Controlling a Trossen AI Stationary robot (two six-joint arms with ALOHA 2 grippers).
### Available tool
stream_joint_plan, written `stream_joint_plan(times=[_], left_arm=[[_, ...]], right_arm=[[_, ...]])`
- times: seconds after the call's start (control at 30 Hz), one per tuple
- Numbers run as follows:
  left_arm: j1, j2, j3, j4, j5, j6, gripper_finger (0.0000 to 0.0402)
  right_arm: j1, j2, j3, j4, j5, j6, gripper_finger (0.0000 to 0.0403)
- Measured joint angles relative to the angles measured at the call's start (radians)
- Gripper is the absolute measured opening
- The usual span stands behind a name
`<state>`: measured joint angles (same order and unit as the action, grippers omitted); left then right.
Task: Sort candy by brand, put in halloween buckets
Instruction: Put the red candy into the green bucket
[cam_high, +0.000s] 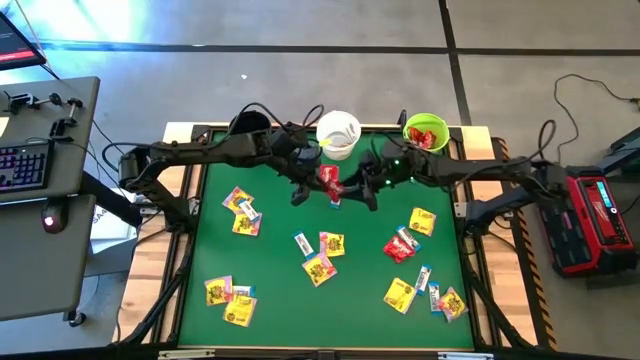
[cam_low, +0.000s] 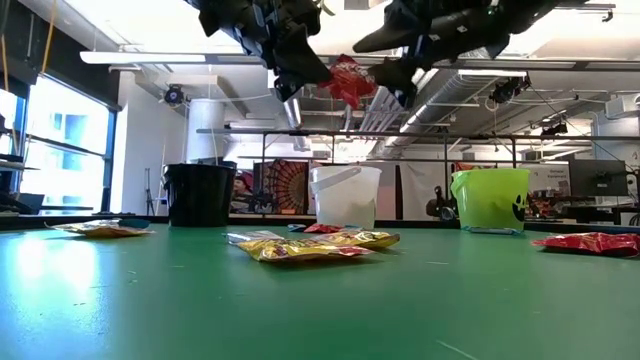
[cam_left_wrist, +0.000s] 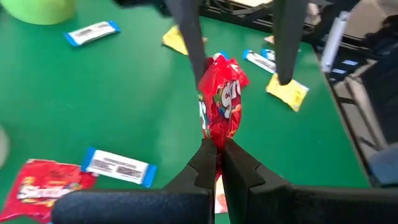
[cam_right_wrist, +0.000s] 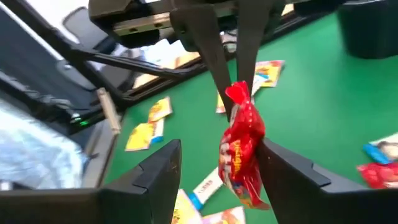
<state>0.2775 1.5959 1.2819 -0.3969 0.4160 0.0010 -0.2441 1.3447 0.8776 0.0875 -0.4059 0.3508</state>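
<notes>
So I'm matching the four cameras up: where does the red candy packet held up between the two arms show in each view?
High view: red packet at centre, just below the white bucket.
Low view: hanging high, above the white bucket.
Left wrist view: centre, pinched by the left pincer.
Right wrist view: centre, between the open fingers of the right pincer.
Shared landmark: the green table.

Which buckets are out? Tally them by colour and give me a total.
black bucket: 1
white bucket: 1
lime green bucket: 1
Total: 3
</notes>
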Motion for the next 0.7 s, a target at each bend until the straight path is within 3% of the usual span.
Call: stream_joint_plan(times=[0.13, 0.3, 0.5, 0.7], left_arm=[[0.0, 0.0, 0.0, -0.002, 0.02, 0.0, 0.0001], [0.001, 0.0, 0.0, 0.006, 0.051, 0.001, 0.0001], [-0.002, 0.0, 0.0, 0.003, 0.085, 0.003, 0.0001], [-0.002, 0.0, 0.0, 0.003, 0.092, 0.003, 0.0001]], right_arm=[[-0.024, 0.035, 0.0, 0.017, -0.074, 0.032, 0.0187], [-0.037, 0.072, 0.001, 0.029, -0.082, 0.041, 0.0169], [-0.038, 0.069, 0.071, 0.006, -0.087, 0.023, 0.0182], [-0.044, 0.101, 0.112, -0.134, -0.153, 0.018, 0.0191]])
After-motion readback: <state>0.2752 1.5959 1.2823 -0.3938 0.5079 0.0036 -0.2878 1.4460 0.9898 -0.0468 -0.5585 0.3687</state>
